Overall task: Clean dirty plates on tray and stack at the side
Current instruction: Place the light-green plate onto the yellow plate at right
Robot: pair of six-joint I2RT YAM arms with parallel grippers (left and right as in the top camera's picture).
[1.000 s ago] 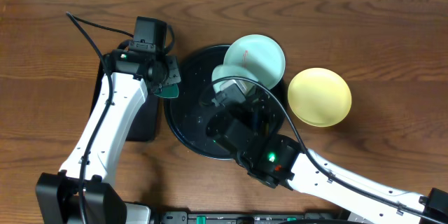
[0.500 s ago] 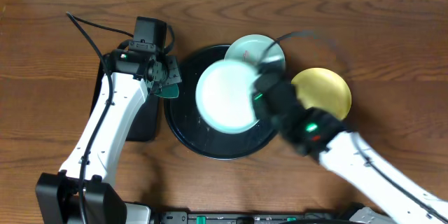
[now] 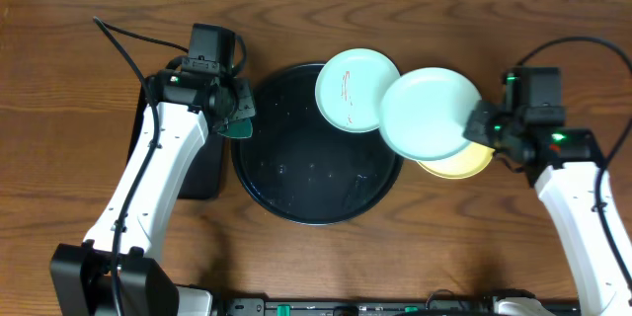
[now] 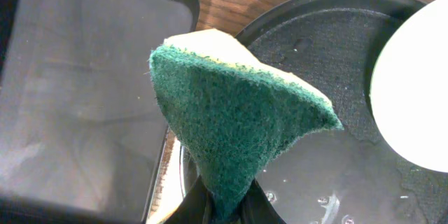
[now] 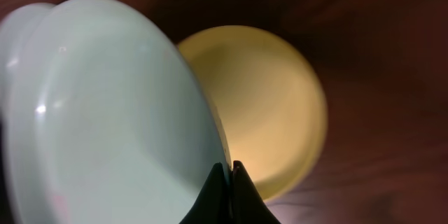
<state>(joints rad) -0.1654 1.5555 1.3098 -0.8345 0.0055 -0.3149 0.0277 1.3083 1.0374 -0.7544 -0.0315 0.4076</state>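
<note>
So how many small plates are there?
3: a red-smeared aqua plate on the tray's far edge, a second aqua plate held by the right gripper, a yellow plate on the table beneath it.

Two trays are sitting here: round tray (image 3: 296, 173), rectangular tray (image 3: 202, 176) at its nine o'clock. Three plates are showing: smeared aqua plate (image 3: 351, 89), second aqua plate (image 3: 427, 114), yellow plate (image 3: 466, 163). One sponge (image 4: 238, 126) is showing.

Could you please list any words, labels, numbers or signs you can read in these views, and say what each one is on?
No text is readable. The smeared aqua plate, held aqua plate, yellow plate, round tray and sponge are unmarked; the red lines are smears, not writing.
</note>
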